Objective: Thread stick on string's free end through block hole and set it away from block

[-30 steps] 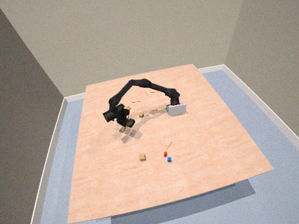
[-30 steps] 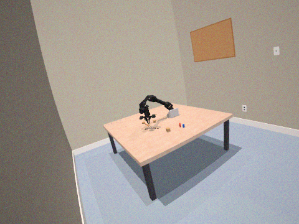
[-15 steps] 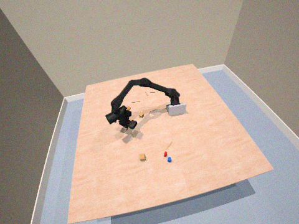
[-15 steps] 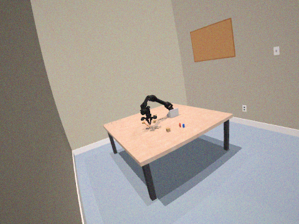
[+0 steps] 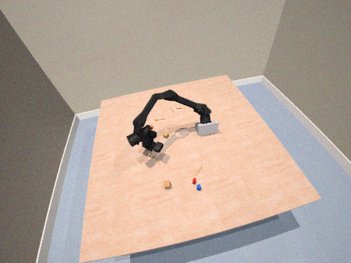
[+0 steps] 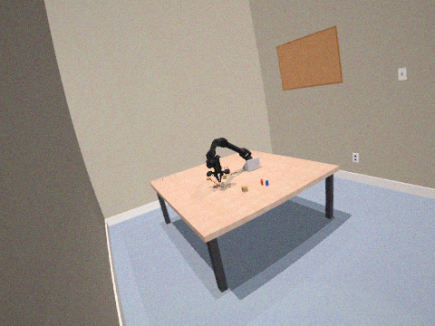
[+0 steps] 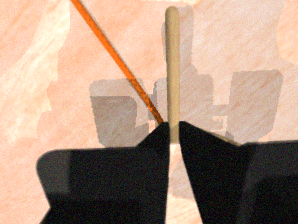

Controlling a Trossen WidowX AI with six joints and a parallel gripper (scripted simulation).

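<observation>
My gripper [image 7: 173, 128] [image 6: 219, 181] is shut on the thin wooden stick [image 7: 172, 65], a little above the table. The stick's rounded tip points away from the fingers. The orange string [image 7: 117, 60] runs straight from the upper left to the left fingertip in the wrist view. An orange round piece [image 5: 151, 127], which looks like the button, shows partly behind the arm. A wooden block [image 5: 167, 184] [image 6: 245, 188] stands on the table, apart from the gripper. A smaller wooden piece [image 5: 166, 135] lies nearer the arm's base. I cannot make out the hole in either.
A red piece [image 5: 194, 180] [image 6: 262, 182] and a blue piece [image 5: 199, 187] [image 6: 266, 183] stand right of the block. A loose stick [image 5: 198, 170] lies behind them. More sticks [image 5: 159, 119] [image 5: 179, 108] lie at the back. Another stick [image 7: 227, 139] shows partly behind the right finger.
</observation>
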